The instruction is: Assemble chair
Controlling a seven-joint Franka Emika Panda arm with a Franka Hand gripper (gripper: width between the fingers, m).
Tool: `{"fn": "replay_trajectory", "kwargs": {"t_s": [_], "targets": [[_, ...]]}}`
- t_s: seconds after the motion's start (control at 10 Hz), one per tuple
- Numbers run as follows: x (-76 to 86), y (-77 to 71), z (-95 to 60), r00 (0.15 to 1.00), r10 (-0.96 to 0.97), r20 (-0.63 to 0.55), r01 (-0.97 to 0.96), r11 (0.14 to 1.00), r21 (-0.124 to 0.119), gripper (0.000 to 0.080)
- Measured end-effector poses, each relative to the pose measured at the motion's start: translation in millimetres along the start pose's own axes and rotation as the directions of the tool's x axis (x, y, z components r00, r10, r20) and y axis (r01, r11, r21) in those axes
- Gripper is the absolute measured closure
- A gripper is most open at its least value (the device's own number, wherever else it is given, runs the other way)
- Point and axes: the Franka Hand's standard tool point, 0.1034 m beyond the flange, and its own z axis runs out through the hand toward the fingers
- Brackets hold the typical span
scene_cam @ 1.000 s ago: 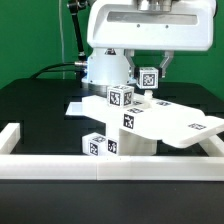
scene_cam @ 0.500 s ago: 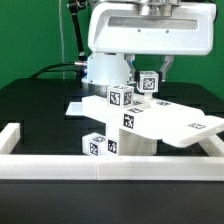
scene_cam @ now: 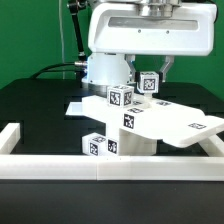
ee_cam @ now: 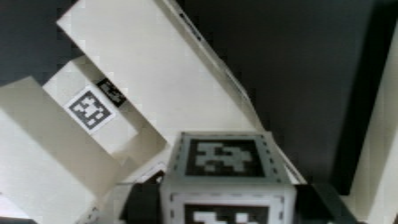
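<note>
Chair parts of white blocky plastic, each marked with black-and-white square tags, sit grouped on the black worktop, behind the long plain white border rail that runs across the foreground of the exterior view. Nearest that rail lies a short white tagged bar, resting on the worktop against the foot of a thick white upright block that carries a tag on its front face. A broad white slab rests tilted over that block and reaches toward the exterior view's right, where a second tag shows on its top face. Just behind the block's top stands a small white cube with tags on its visible faces. Farther back, a second tagged white cube hangs above the slab between the dark fingers of the tool; the tool is clamped around this cube, one finger at each side. In the wrist view the same cube fills the near field, tag upward, with long white bars and a tagged panel slanting away beneath it. Behind everything rises the big white robot arm, before a green backdrop.
</note>
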Motion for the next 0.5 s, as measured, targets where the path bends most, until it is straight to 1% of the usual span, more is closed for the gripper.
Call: {"fn": "replay_trajectory", "kwargs": {"t_s": [0.5], "targets": [[-1.3,-0.4,1.3,1.0,0.0,0.003,0.0,1.0,0.0,0.0511]]}}
